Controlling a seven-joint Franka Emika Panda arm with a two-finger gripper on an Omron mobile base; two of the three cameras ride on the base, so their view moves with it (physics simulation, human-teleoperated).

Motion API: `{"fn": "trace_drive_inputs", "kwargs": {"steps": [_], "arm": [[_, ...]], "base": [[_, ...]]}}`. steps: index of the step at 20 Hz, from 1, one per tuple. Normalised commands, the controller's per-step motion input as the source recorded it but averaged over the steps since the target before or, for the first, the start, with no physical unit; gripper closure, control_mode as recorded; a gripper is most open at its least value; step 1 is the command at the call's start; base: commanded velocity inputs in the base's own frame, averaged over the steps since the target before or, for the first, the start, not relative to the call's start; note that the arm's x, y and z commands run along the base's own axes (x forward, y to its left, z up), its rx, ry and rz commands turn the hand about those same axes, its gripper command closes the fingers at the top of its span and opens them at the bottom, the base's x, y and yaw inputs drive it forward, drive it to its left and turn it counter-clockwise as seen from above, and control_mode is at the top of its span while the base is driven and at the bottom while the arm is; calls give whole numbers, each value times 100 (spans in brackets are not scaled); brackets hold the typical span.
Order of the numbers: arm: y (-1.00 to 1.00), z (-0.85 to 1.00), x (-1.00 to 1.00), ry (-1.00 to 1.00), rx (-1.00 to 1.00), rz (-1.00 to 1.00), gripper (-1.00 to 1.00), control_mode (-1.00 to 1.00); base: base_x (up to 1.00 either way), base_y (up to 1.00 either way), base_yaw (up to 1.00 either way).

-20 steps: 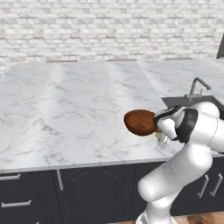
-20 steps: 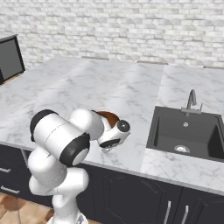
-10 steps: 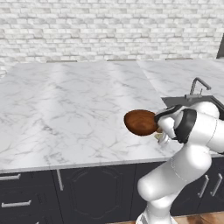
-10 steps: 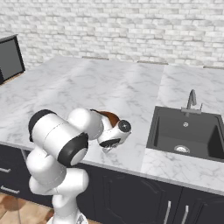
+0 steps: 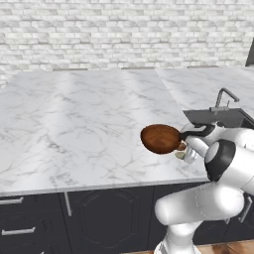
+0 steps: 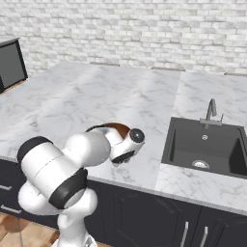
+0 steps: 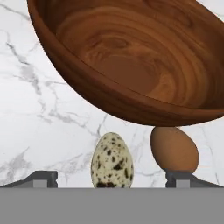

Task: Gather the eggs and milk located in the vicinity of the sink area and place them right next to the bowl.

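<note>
While the bowl (image 7: pixel 131 57) looms, two eggs (image 7: pixel 112 162) sit beside it.

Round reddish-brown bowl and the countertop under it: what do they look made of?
The round reddish-brown bowl looks like wood with a glossy varnish: ring-shaped grain bands run around its inside. The white grey-veined countertop looks like polished marble, or a marble-look laminate; its irregular veining and soft sheen can't settle which.

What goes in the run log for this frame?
gripper open | speckled egg between fingertips | brown egg beside bowl
</note>
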Motion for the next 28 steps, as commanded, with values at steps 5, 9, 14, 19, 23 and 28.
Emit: {"fn": "trace_drive_inputs", "kwargs": {"steps": [5,9,14,19,23,28], "arm": [[-17,80,-15,-1,0,-1,-100,-100],[-51,72,-51,-13,0,0,-100,-100],[-54,56,-77,-29,0,0,-100,-100],[5,39,-68,-38,-2,0,-100,-100],[42,6,-50,-38,-11,2,-100,-100],[45,0,-21,-31,-13,1,-100,-100]], "base": [[0,0,0],[0,0,0],[0,0,0],[0,0,0],[0,0,0],[0,0,0]]}}
